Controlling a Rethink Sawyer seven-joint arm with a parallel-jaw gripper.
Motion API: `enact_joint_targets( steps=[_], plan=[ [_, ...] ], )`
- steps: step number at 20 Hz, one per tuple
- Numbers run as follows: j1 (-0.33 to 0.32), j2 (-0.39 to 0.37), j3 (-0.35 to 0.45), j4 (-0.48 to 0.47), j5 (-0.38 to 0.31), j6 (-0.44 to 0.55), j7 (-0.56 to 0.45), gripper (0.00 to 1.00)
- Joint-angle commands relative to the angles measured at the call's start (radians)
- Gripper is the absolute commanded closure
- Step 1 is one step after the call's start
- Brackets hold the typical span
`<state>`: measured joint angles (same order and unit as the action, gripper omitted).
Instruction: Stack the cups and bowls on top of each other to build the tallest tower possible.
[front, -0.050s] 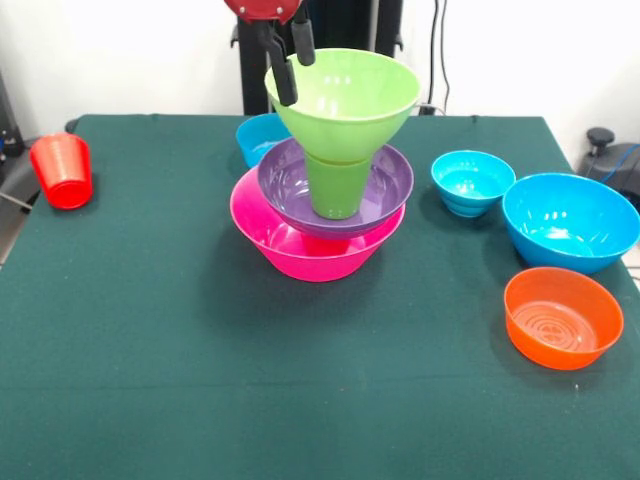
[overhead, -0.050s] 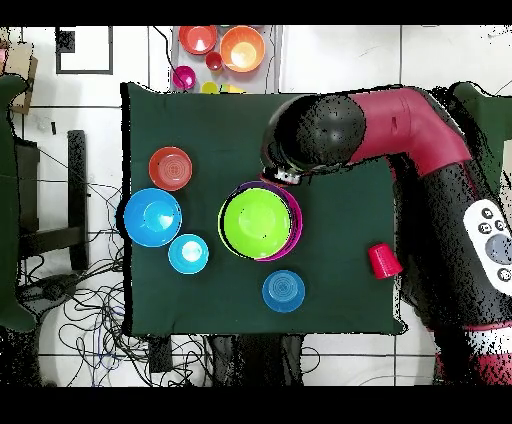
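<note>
The tower stands mid-table: a hot pink bowl (front, -0.050s: 300, 250) holds a purple bowl (front, -0.050s: 385, 185), a lime green cup (front, -0.050s: 337, 185) stands in that, and a lime green bowl (front, -0.050s: 345, 95) (overhead, -0.050s: 257, 222) sits on the cup. My gripper (front, -0.050s: 294, 68) is at this top bowl's near-left rim, open. One finger (front, -0.050s: 283, 75) is outside the wall and the other is by the rim behind it. Loose on the cloth are a red-orange cup (front, -0.050s: 62, 170) (overhead, -0.050s: 384, 260), two small cyan bowls (front, -0.050s: 472, 182) (front, -0.050s: 258, 135), a large blue bowl (front, -0.050s: 570, 220) and an orange bowl (front, -0.050s: 562, 317). From overhead, the gripper shows at the arm's end.
The dark green table cloth (front, -0.050s: 150, 350) ends close to the red-orange cup on one side and to the large blue bowl on the other. Beyond the table's far edge in the overhead view lie spare bowls (overhead, -0.050s: 242, 48). Cables run along the floor beside the table.
</note>
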<state>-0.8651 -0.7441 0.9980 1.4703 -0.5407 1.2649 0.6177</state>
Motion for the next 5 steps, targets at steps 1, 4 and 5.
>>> enact_joint_targets(
  steps=[1,4,5],
  plan=[
    [0.047,-0.015,-0.063,0.081,-0.022,-0.149,0.134,0.00],
    [0.052,-0.019,-0.077,0.088,-0.018,-0.167,0.131,0.00],
    [0.055,-0.023,-0.082,0.091,-0.016,-0.171,0.134,0.00]
  ],
)
